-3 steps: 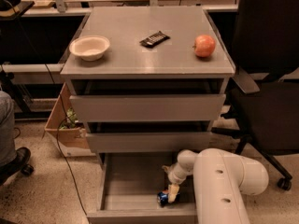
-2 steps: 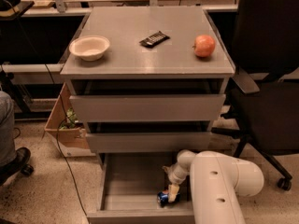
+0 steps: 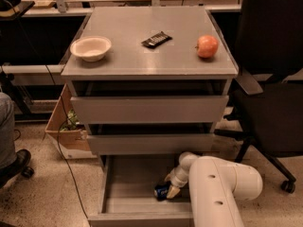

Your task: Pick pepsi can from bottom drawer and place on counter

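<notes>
Camera view shows the bottom drawer (image 3: pixel 135 183) pulled fully open, with the pepsi can (image 3: pixel 162 191) on its floor towards the right side, near the front. The can appears to lie on its side, with its long axis running roughly across the drawer, though its end faces are too dim to confirm this. The gripper (image 3: pixel 171 185) is down inside the drawer, at the end of the white arm (image 3: pixel 222 188) that reaches in from the front right. Its two fingers stand apart: one tan fingertip (image 3: pixel 168 177) sits further back, and the other is nearer the front, just beside the can's right end and possibly touching it. The can lies mostly to the left of the fingers, but its right end is between them and nothing is clamped yet. Judgement: you need to keep closing the gripper, as the fingers already straddle the can. A closure from the present position would likely grip the can. The counter (image 3: pixel 142 63) above carries a bowl (image 3: pixel 91 48), a snack bar (image 3: pixel 156 39) and an apple (image 3: pixel 207 46), well apart from one another, with bare surface along the front edge for the placement.
</notes>
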